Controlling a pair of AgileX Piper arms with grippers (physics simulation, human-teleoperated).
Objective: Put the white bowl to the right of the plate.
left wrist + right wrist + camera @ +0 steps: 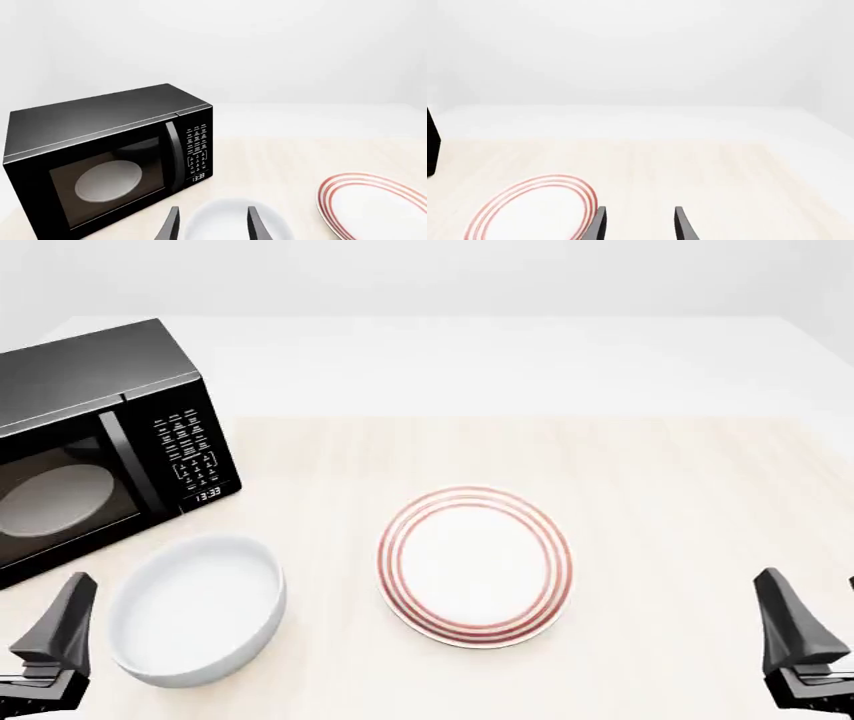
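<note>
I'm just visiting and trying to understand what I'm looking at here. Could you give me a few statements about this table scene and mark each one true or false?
1. The white bowl sits to the left of the plate in the front view. True.
2. The left gripper is clamped on the bowl. False: its fingers are spread apart and hold nothing.
3. The microwave door is shut. True.
4. The bowl rests on top of the plate. False: they lie apart on the table.
5. The right gripper holds the plate. False: it is open, and the plate lies off to one side of it.
</note>
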